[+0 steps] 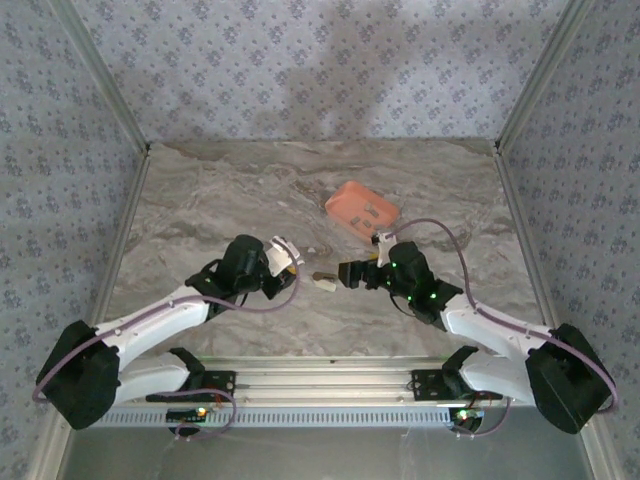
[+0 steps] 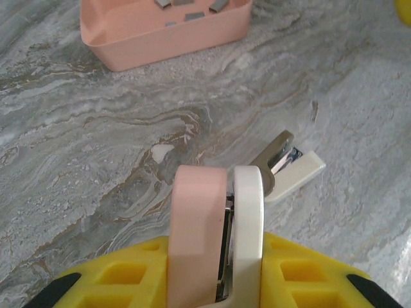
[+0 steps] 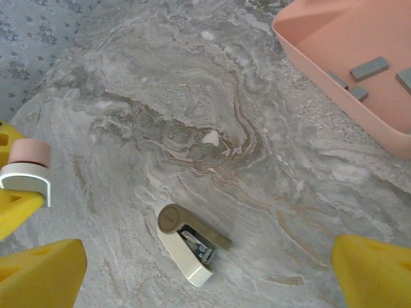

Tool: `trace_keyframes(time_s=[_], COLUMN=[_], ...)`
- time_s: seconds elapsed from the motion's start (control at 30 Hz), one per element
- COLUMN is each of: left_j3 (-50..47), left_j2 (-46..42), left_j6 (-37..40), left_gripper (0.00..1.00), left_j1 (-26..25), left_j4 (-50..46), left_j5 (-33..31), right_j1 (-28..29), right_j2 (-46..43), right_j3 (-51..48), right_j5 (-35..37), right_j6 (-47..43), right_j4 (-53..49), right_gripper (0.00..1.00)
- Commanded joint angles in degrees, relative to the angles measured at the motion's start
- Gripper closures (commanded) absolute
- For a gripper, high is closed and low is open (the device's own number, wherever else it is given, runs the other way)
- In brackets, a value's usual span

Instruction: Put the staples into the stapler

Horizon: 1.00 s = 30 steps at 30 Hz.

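The left gripper (image 2: 215, 273) is clamped on the mini stapler of pale pink and white plastic (image 2: 199, 218), its yellow ribbed fingers (image 2: 128, 276) pressing from both sides. The stapler lies along the line of the fingers, above the table. It is turned on its side, pink half left and white half right, with a thin seam of metal between them. Its smooth rounded end points out towards the salmon-orange rectangular plastic tray (image 2: 160, 45). Short flat grey metal staples (image 2: 218, 5) lie loose in that tray.

Just beyond the stapler's end, a small cream-and-taupe hinged piece (image 3: 189, 247) rests on the grey veined marble-look table (image 3: 192, 96). It sits on a diagonal, its taupe arm lifted a little off a cream wedge.

The right gripper (image 1: 348, 272) hangs over that piece with its yellow fingers (image 3: 45, 273) spread wide, holding nothing
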Motion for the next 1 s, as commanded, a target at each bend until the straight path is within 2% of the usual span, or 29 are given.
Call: trace_keyframes(time_s=[0.0, 0.27, 0.4, 0.5, 0.77, 0.97], left_j3=[-1.61, -3.53, -3.80, -3.88, -3.66, -3.55], left_j2=[-1.46, -1.39, -1.29, -1.21, -1.21, -1.11], left_j6=[-4.36, -6.80, -6.67, -6.38, -5.24, -5.04], left_gripper=[0.69, 0.69, 0.69, 0.69, 0.69, 0.69], left_j1=[-0.59, -1.30, -1.45, -1.64, -2.13, -2.35], left_j4=[7.60, 12.66, 13.72, 13.95, 13.91, 13.98], left_j5=[0.70, 2.03, 2.60, 3.27, 4.64, 4.64], right_j1=[1.16, 1.52, 1.33, 1.47, 2.58, 4.17], right_j2=[0.19, 0.98, 1.66, 2.53, 9.06, 14.70], right_j3=[1.67, 0.81, 0.19, 0.70, 6.10, 10.33], right_j5=[-0.70, -1.72, -5.93, -7.89, -14.03, -17.58], right_j6=[0.43, 5.22, 7.03, 8.19, 12.13, 13.46], right_j4=[4.31, 9.25, 13.31, 14.53, 15.77, 16.32], right_gripper=[0.01, 0.10, 0.16, 0.16, 0.19, 0.28])
